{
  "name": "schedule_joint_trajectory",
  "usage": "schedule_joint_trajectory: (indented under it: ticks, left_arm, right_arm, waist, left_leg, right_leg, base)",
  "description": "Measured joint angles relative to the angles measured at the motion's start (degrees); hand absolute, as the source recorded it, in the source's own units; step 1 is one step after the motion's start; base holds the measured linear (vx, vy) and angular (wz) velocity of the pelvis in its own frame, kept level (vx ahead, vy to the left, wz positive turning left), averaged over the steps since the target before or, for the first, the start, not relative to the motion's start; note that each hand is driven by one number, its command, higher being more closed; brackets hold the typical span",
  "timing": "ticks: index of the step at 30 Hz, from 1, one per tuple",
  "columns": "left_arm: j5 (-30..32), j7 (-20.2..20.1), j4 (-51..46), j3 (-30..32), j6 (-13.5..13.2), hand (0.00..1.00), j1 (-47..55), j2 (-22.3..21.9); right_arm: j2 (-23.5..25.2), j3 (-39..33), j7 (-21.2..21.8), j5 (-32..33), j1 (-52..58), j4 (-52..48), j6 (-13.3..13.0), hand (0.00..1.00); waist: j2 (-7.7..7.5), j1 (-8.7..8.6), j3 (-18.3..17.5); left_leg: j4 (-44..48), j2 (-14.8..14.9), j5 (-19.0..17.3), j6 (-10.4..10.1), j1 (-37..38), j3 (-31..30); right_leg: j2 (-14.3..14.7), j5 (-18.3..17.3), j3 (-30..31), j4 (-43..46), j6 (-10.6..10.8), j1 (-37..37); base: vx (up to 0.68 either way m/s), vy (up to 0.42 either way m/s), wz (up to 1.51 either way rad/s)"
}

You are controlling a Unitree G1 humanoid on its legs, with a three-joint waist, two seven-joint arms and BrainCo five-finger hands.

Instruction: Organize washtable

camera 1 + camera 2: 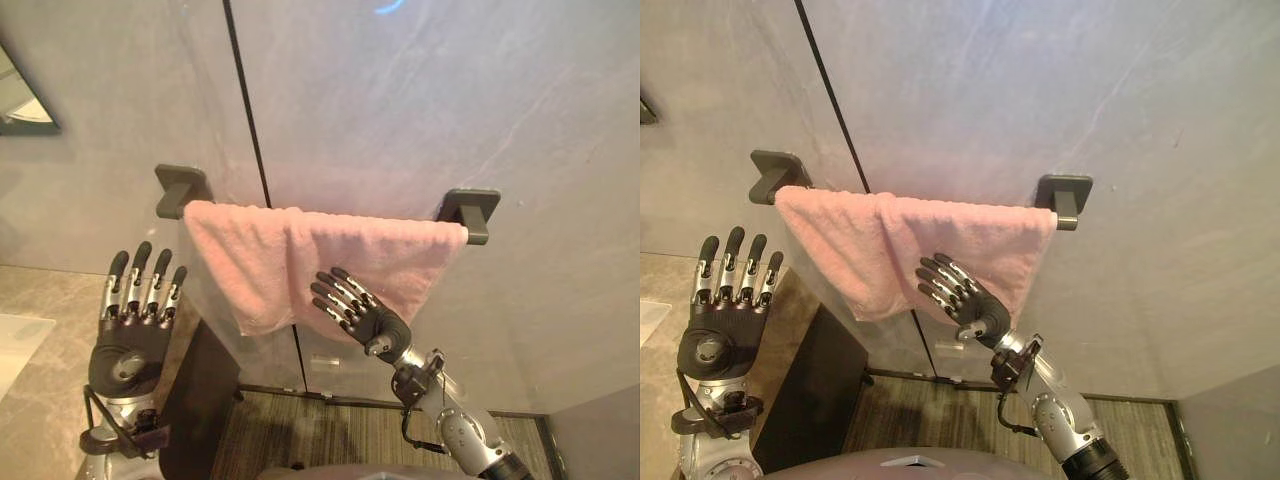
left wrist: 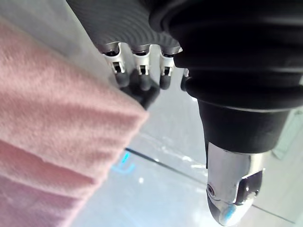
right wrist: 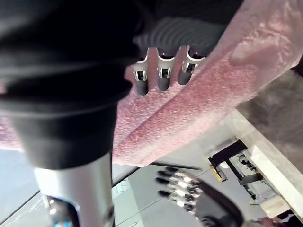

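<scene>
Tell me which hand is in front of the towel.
The right hand, fingers straight, over the towel; the left hand is raised beside it.

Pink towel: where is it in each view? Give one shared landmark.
Left eye view: pink towel hanging mid-picture.
Right eye view: same, centre-left.
Left wrist view: beside the fingers of the left hand.
Right wrist view: behind the fingers of the right hand.
Landmark: left hand, open beside the towel.
</scene>
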Motion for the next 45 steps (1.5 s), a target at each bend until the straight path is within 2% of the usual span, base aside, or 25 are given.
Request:
schedule_joint_trajectory:
  ticks: [2, 6, 14, 17, 28, 32, 36, 42, 45]
  left_arm:
    - [-2.3, -1.9, -3.6, -5.2, 0.3, 0.00, -3.7, 0.5]
    - [-4.1, -2.3, -5.9, -6.7, 0.2, 0.00, -6.2, 0.9]
    - [-6.5, -2.3, -7.5, -13.6, 0.2, 0.00, -10.5, 3.9]
    - [-7.3, -2.2, -7.4, -15.5, 0.5, 0.00, -10.6, 4.8]
    - [-10.9, -3.2, 4.1, -20.7, 5.8, 0.00, -9.8, 5.3]
    - [-11.5, -4.0, 9.4, -23.2, 7.7, 0.00, -9.6, 8.4]
    - [-12.4, -4.7, 13.9, -27.4, 10.9, 0.00, -9.2, 12.8]
    - [-12.4, -5.6, 15.9, -31.8, 13.2, 0.00, -9.9, 18.2]
    - [-12.8, -6.3, 18.1, -33.4, 13.2, 0.00, -10.2, 19.4]
  right_arm:
    - [0.2, 2.6, 0.2, -0.1, -2.6, 3.9, 0.0, 0.00]
    - [1.9, 3.9, 0.2, -0.1, -4.6, 4.5, -0.2, 0.00]
    - [4.1, 5.2, -0.9, 0.0, -8.4, 10.8, -0.5, 0.00]
    - [5.0, 6.7, -1.2, 0.0, -9.8, 10.9, -0.5, 0.00]
    - [5.1, 6.5, -2.5, 0.0, -9.7, 10.9, -1.6, 0.00]
    - [4.9, 6.5, -3.0, 0.0, -9.7, 10.9, -1.7, 0.00]
    - [4.3, 6.5, -3.5, 0.0, -9.7, 10.9, -1.7, 0.00]
    - [3.9, 6.7, -4.1, 0.1, -9.7, 10.9, -1.7, 0.00]
    - [2.9, 7.3, -4.7, 0.0, -9.8, 10.9, -1.7, 0.00]
  waist:
    - [0.34, 0.04, 0.2]
    - [1.25, -0.27, 0.8]
    - [1.12, -0.47, 0.8]
    - [1.12, -1.54, 0.8]
    - [1.04, -2.08, 0.9]
    - [1.01, -2.35, 0.9]
    - [0.82, -2.51, 0.9]
    - [0.32, -3.13, 0.9]
    - [0.31, -3.14, 0.9]
  left_leg:
    - [0.2, -0.3, 0.1, 0.1, 0.1, -0.5]
    - [0.1, -0.3, 0.2, 0.3, 0.7, -0.2]
    - [0.0, -0.3, 0.2, 0.3, 1.5, 0.8]
    - [0.0, -0.2, 0.0, 0.4, 1.9, 1.8]
    - [0.0, -0.2, -0.4, 0.5, 2.0, 3.7]
    - [0.1, -0.2, -0.4, 0.6, 1.9, 3.9]
    - [0.3, -0.2, -1.1, 0.7, 1.9, 4.7]
    - [0.6, -0.3, -1.3, 0.8, 1.2, 5.2]
    - [0.8, -0.3, -1.4, 0.8, 1.3, 5.8]
  right_leg:
    - [0.0, -0.1, -0.5, 0.1, 0.1, 0.4]
    - [-0.1, -0.1, 0.0, 0.4, 0.1, 0.5]
    - [0.0, -0.1, 0.8, 0.4, 0.1, 0.8]
    - [0.0, 0.0, 1.9, 0.4, 0.1, 0.7]
    - [0.0, 0.2, 3.7, 0.4, 0.3, -0.3]
    - [0.0, 0.2, 4.0, 0.4, 0.3, -0.7]
    - [0.0, 0.2, 4.8, 0.4, 0.3, -0.8]
    - [0.0, 0.3, 5.3, 0.4, 0.4, -1.9]
    - [0.0, 0.4, 5.6, 0.4, 0.4, -2.1]
  base:
    - [-0.02, -0.012, 0.12]
    - [-0.01, 0.001, -0.03]
    - [0.00, 0.000, -0.05]
    - [0.01, 0.002, -0.16]
    - [0.01, 0.004, -0.08]
    - [0.01, 0.002, -0.04]
    - [0.00, 0.012, -0.10]
    - [0.03, 0.006, -0.04]
    - [0.02, 0.005, -0.07]
